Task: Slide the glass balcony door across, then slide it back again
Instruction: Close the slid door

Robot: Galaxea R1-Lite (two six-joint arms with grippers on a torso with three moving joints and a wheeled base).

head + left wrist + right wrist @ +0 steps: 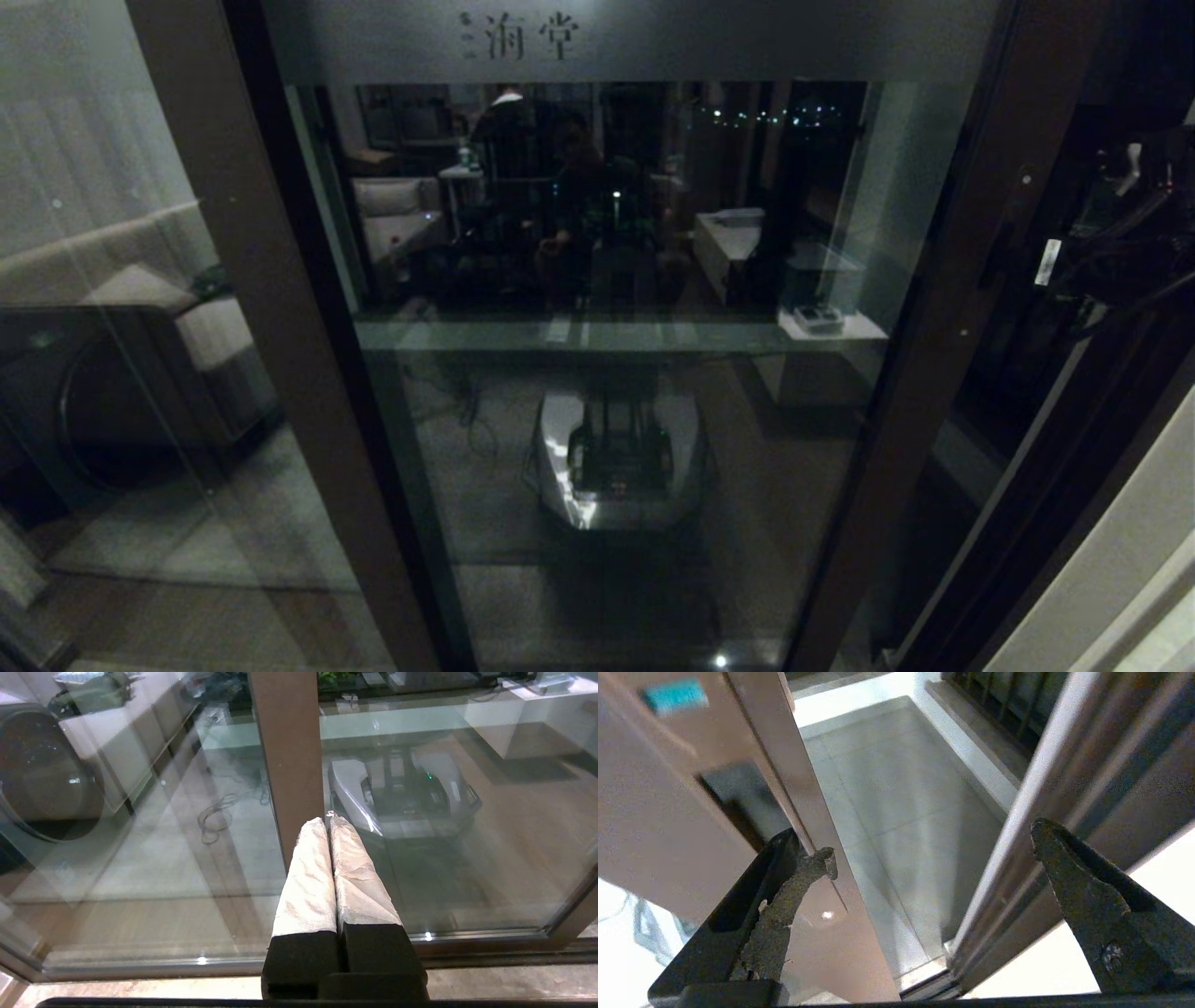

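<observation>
The glass balcony door (607, 280) fills the middle of the head view, with a frosted band of characters (519, 37) across its top. A narrow gap stands between its right stile (938, 336) and the jamb. My right gripper (931, 856) is open at this gap. Its one finger (794, 882) lies against the stile (677, 812), just below the dark recessed handle (731, 807). The other finger (1069, 868) is in front of the jamb (1041, 812). My left gripper (327, 821) is shut on nothing, low down, with its tips at a brown post (289, 742).
Left of the door is a fixed glass panel (112, 327) showing a sofa. Pale balcony floor tiles (896, 779) and a barred window (1008, 700) show through the gap. The bottom track (467, 947) runs below the glass. My right arm (1120, 243) is at the upper right.
</observation>
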